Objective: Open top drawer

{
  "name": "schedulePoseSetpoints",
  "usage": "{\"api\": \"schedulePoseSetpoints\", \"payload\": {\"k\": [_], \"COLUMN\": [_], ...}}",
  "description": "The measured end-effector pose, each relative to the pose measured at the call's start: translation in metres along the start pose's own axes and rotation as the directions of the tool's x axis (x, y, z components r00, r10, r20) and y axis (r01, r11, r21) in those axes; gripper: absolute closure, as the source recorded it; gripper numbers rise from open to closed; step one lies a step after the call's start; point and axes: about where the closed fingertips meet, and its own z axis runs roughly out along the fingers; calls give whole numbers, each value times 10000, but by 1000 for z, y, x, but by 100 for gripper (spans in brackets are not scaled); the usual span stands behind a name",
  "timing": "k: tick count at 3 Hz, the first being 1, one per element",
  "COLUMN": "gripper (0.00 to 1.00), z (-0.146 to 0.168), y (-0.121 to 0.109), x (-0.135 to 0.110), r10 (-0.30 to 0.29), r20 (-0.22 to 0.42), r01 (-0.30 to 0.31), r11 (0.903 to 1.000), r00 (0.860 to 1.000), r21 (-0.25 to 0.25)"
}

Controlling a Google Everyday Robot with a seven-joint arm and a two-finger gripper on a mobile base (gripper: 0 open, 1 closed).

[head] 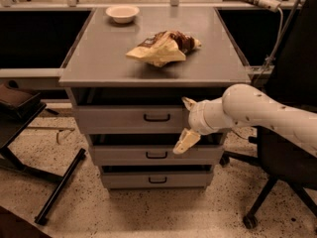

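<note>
The top drawer (119, 119) is the uppermost grey front of the cabinet, with a small black handle (157, 117) at its centre. Its front stands about flush with the cabinet, with no tray showing. My gripper (182, 125) comes in from the right on a white arm and hovers in front of the drawer's right part, just right of the handle. Its two cream fingers (185, 142) are spread wide, one above and one below, holding nothing.
Two more grey drawers (156, 155) with black handles sit below. On the cabinet top lie a crumpled snack bag (162, 47) and a white bowl (122, 13). A black office chair (285, 157) stands at the right, a dark stand (34, 148) at the left.
</note>
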Motion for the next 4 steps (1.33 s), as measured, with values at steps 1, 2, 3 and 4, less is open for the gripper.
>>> {"api": "schedulePoseSetpoints", "payload": {"k": [1,2,3,4], "gripper": [0,0,0,0], "z": [12,26,39,52], "y": [-14,-16,-6,5], "x": [-14,-20,-13,-4], "r10": [-479,-811,-1003,-1136], "r20": [-122,-344,-727,-1035], "r01": [477,792,929,991], "r11": [9987,9954,9907,9858], "r00": [9988,9961,9923,9881], "r21": [-169,-546,-990,-1356]}}
